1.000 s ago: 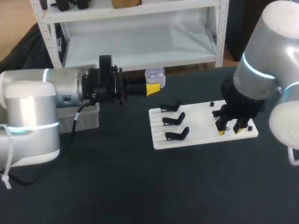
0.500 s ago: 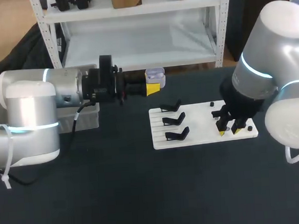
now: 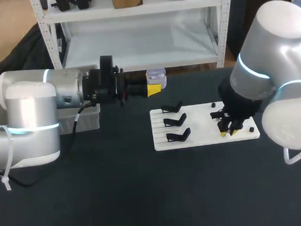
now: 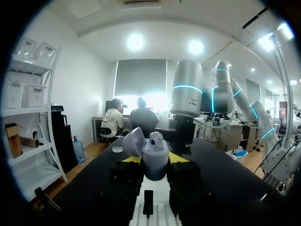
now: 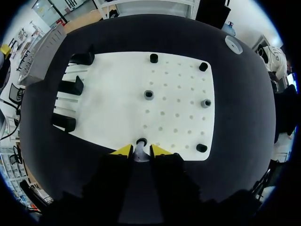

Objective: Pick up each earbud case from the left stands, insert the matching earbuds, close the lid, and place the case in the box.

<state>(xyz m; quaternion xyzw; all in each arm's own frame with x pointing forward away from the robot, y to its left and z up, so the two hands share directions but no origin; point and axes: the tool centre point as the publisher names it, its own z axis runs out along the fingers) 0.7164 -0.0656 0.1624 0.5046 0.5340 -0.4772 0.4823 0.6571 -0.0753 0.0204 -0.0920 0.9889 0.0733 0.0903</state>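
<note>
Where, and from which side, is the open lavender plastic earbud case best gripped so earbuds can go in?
Pinch the open lavender plastic earbud case across its rounded lower shell, coming in level from the left, as the left end effector does. It stands upright with its lid swung open, so that leaves the top opening free.

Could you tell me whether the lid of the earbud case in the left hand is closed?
No, the earbud case in the left hand has its lid swung open.

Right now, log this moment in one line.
left hand: shut on open lavender plastic earbud case | right hand: shut on small pale earbud on white pegboard
</note>
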